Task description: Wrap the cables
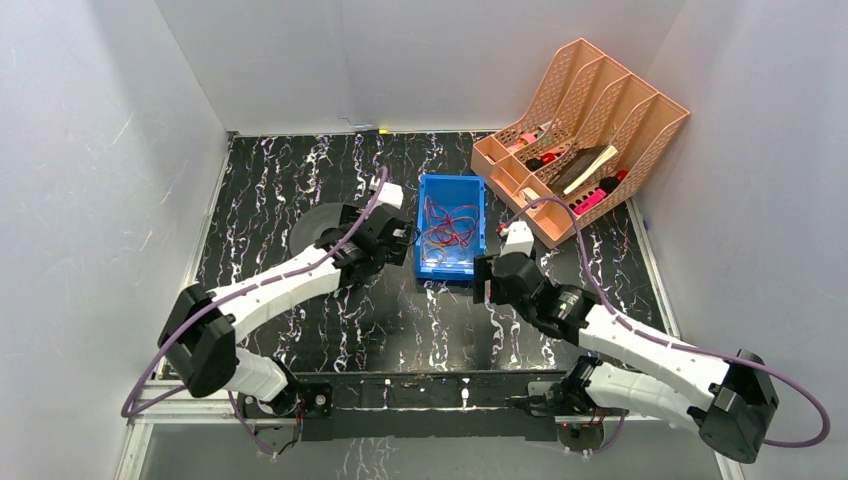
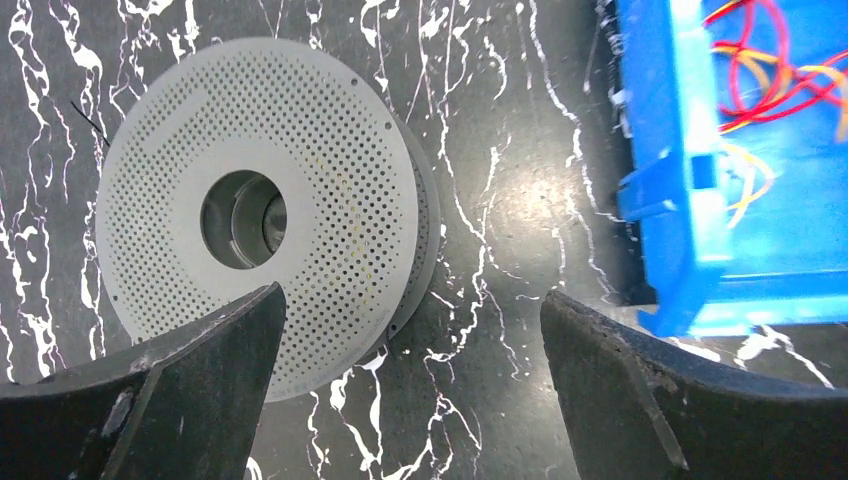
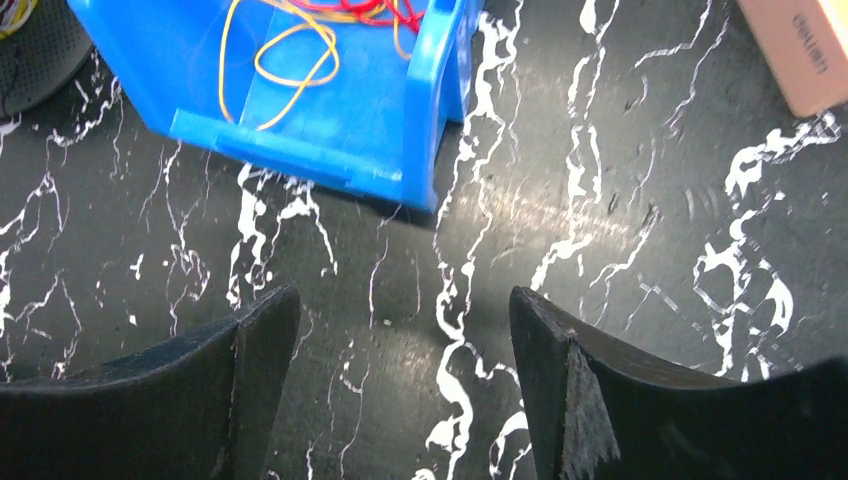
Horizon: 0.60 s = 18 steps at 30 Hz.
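Note:
Thin yellow and red cables [image 1: 450, 226] lie tangled in a blue bin [image 1: 431, 262] at mid-table; they also show in the left wrist view [image 2: 770, 80] and the right wrist view [image 3: 300, 40]. A grey perforated spool [image 2: 250, 200] lies flat on the table left of the bin, dark in the top view [image 1: 315, 228]. My left gripper [image 2: 412, 330] is open and empty over the table between spool and bin. My right gripper [image 3: 405, 330] is open and empty just in front of the bin's near right corner [image 3: 420, 170].
An orange multi-slot file rack [image 1: 585, 130] with pens and markers stands at the back right, its edge in the right wrist view [image 3: 800, 50]. White walls close in the black marbled table [image 1: 300, 170] on three sides.

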Tool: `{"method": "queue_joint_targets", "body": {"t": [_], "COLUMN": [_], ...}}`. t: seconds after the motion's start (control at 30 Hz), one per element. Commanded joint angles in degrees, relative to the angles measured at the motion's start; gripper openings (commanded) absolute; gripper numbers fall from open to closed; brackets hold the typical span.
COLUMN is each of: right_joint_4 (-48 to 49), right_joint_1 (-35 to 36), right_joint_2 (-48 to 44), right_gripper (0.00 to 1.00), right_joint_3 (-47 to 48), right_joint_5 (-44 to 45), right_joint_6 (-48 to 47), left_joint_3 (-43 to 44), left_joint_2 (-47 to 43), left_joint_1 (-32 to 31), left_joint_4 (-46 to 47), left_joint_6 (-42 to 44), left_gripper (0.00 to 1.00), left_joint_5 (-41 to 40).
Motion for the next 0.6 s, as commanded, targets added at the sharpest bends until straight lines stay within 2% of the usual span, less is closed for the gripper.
{"method": "queue_joint_targets", "body": {"t": [0.0, 0.13, 0.27, 0.33, 0.43, 0.57], "right_joint_4": [-1.61, -4.04, -7.97, -9.86, -13.18, -15.87], "right_joint_1": [-6.26, -12.52, -20.21, -22.28, -22.73, -22.68], "right_joint_2": [2.94, 8.01, 15.56, 19.27, 22.46, 24.58], "right_gripper": [0.86, 0.98, 0.98, 0.98, 0.98, 0.98], "right_joint_3": [6.92, 11.84, 18.72, 22.32, 28.09, 35.34], "right_joint_5": [-8.63, -15.84, -24.98, -24.47, -18.92, -14.66], "right_joint_6": [-6.40, -9.35, -9.94, -9.42, -7.87, -6.33], "left_joint_3": [4.73, 9.68, 13.20, 13.70, 13.16, 9.69], "left_joint_2": [-6.63, -8.39, -8.45, -8.63, -8.72, -8.76], "left_joint_1": [1.07, 4.41, 9.17, 13.28, 21.79, 30.83], "left_joint_4": [-5.33, -10.05, -14.44, -15.23, -15.52, -12.51], "left_joint_6": [1.33, 2.79, 4.19, 4.32, 3.54, -1.66], "left_gripper": [0.98, 0.98, 0.98, 0.98, 0.98, 0.98], "left_joint_5": [5.48, 14.53, 22.04, 27.83, 36.90, 47.90]}}
